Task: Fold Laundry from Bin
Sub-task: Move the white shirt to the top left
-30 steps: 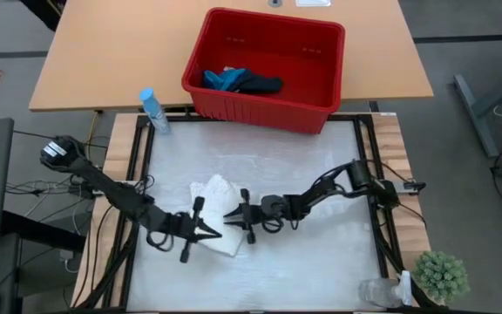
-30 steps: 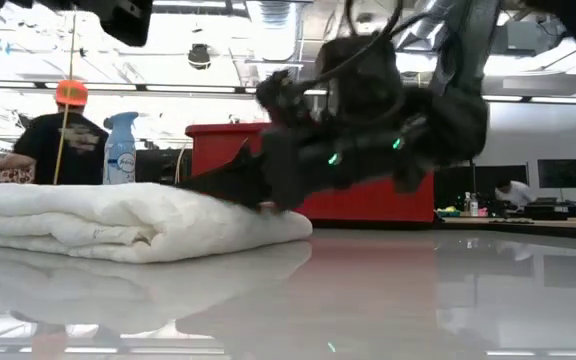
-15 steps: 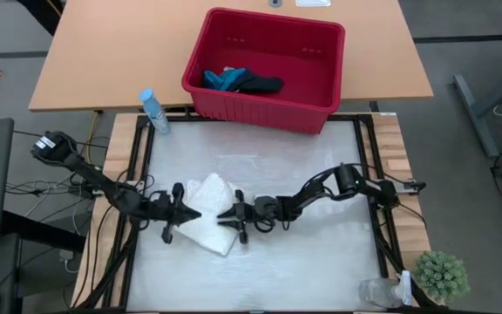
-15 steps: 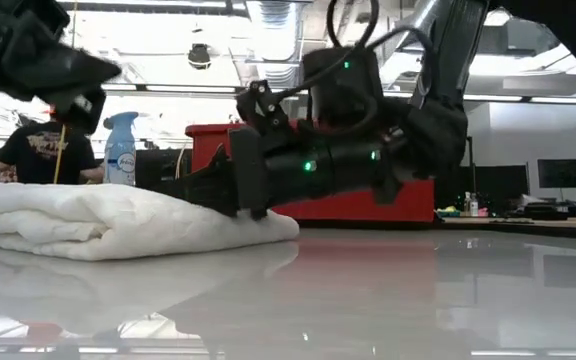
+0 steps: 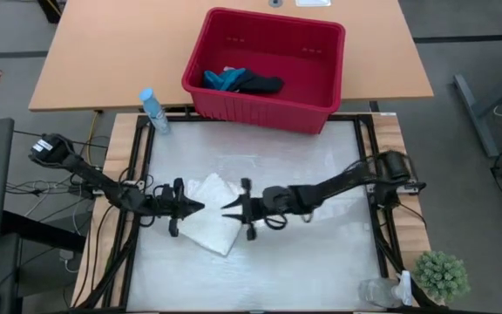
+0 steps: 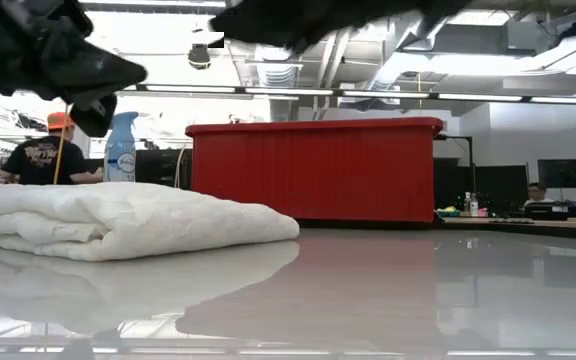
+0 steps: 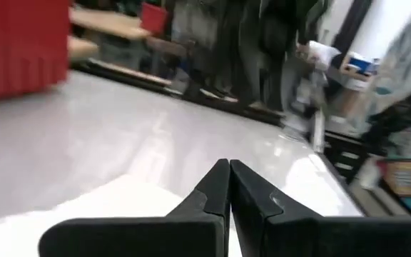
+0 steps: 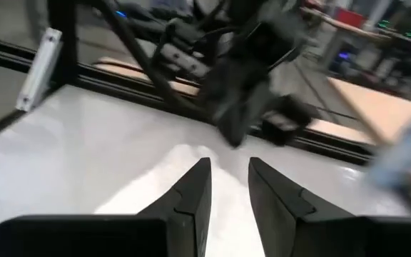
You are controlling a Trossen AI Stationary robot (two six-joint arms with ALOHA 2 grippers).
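The white laundry item lies folded in a flat bundle on the grey mat, left of centre; the low view shows it as a thick stack. My left gripper is shut and hovers level over the bundle's left part, pointing toward the table's right. My right gripper faces it from the right, raised above the bundle's right edge, its fingers a little apart with nothing between them. The red bin stands at the far edge. A teal item and a dark one lie in it.
A blue spray bottle stands left of the bin. A small green plant and a clear plastic thing sit at the near right corner. Black rails frame the mat. A person stands far behind.
My right gripper has lifted straight up off the right edge of the folded white cloth. My left gripper has drawn back from the bundle's near edge toward the table's left and far side. The cloth stays folded on the mat.
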